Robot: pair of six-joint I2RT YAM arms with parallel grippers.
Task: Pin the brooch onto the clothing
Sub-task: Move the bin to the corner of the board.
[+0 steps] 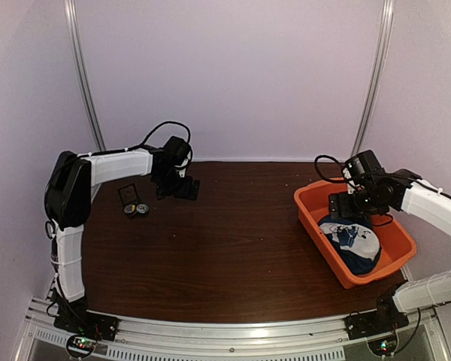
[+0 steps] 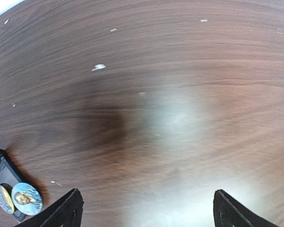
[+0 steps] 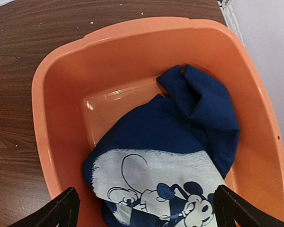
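right end effector [image 3: 147, 213] spread over bunched t-shirt [image 3: 189, 127], print [image 3: 151, 172] upward.

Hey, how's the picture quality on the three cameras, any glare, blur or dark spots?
Left wrist view: a pale glare patch on the table with a dark shadow beside it, wood grain soft and smeared. Right wrist view: evenly lit, the T-shirt and its print crisp in the orange tub. Top view: dim, grainy, with a purplish cast.

brooch [image 2: 27, 198] on box [image 1: 127, 195], left | shirt [image 3: 180, 142] in tub [image 3: 132, 52], right
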